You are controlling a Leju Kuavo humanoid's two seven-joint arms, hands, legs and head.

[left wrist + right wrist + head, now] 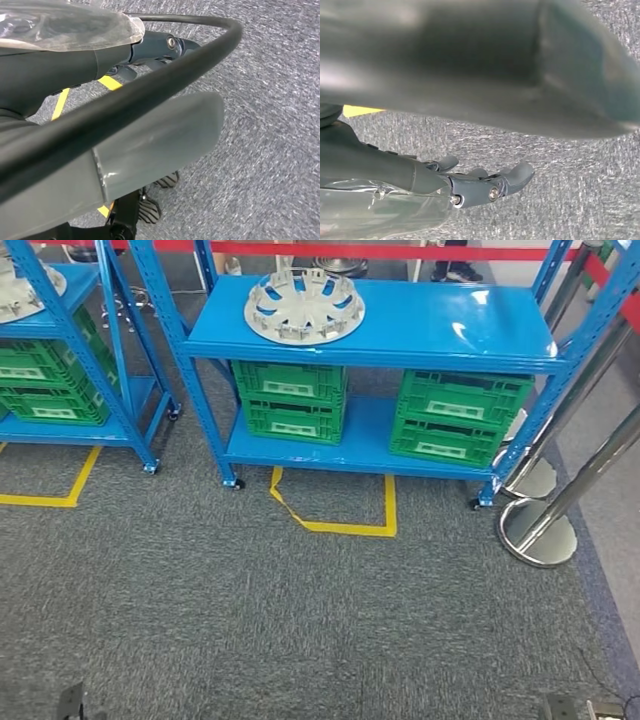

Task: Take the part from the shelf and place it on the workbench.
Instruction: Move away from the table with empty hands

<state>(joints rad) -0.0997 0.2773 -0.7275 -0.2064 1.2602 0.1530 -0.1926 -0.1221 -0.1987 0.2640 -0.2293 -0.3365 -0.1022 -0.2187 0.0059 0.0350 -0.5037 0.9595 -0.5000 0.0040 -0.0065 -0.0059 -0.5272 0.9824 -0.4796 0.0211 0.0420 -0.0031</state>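
I see my left robot hand (158, 135) and right robot hand (486, 182) hanging over grey carpet (302, 610), fingers extended, holding nothing. Well ahead of both, the round silver-white spoked plastic wheel cover (304, 306) lies flat on the blue metal shelf (423, 325), above green plastic crates (290, 400).

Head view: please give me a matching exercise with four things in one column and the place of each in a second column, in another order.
1. round silver-white wheel-cover part
2. green plastic crates
3. yellow tape outline
4. shiny metal post bases

A. lower shelf
B. grey carpet before the blue metal shelf
C. top shelf
D. floor, right of the shelf

Pairs: 1-C, 2-A, 3-B, 4-D
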